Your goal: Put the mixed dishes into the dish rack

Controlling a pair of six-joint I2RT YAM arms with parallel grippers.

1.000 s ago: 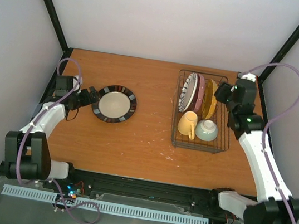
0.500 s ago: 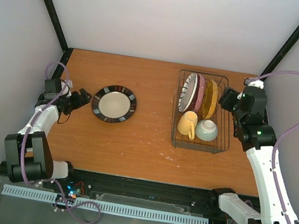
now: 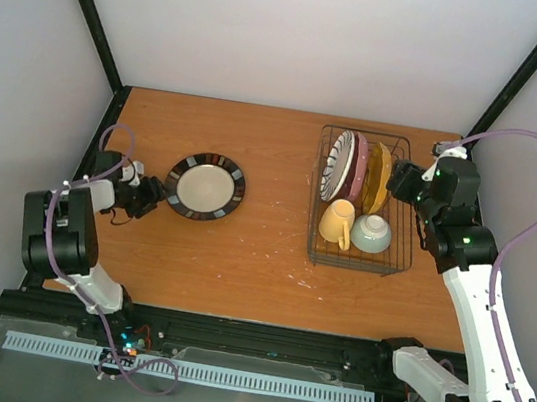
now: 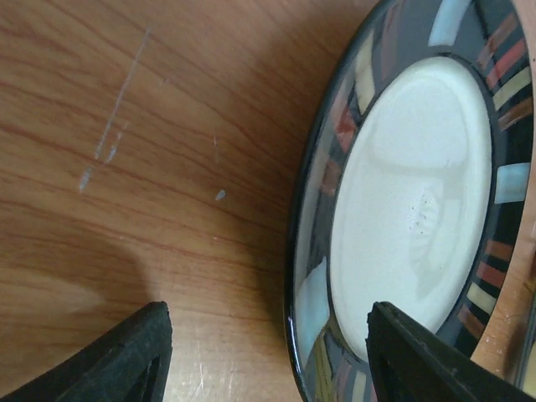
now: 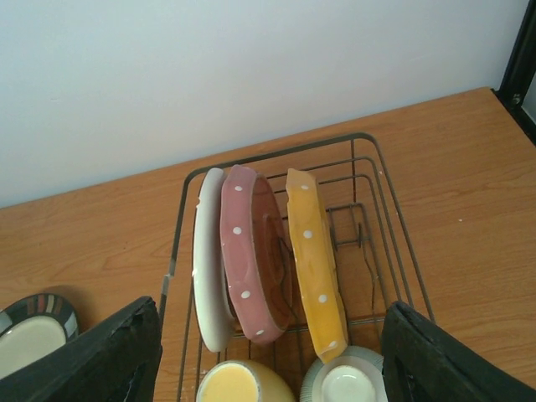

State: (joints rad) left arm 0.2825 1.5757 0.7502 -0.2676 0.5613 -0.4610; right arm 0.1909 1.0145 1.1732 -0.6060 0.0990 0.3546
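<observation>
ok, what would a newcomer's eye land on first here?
The dish rack at the right, nearly full: striped plate, pink plate and orange plate upright in it, yellow mug and mint bowl at its near end. One dark-rimmed plate lies flat, alone, at the table's left, with the open left gripper at its rim.

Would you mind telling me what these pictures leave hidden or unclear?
1. Left wrist view: the dark plate runs off the right and bottom edges; whether the left gripper touches it is unclear.
2. Right wrist view: the bottom edge cuts off the mug and bowl.
3. Top view: the right gripper is too small to show its opening.
</observation>
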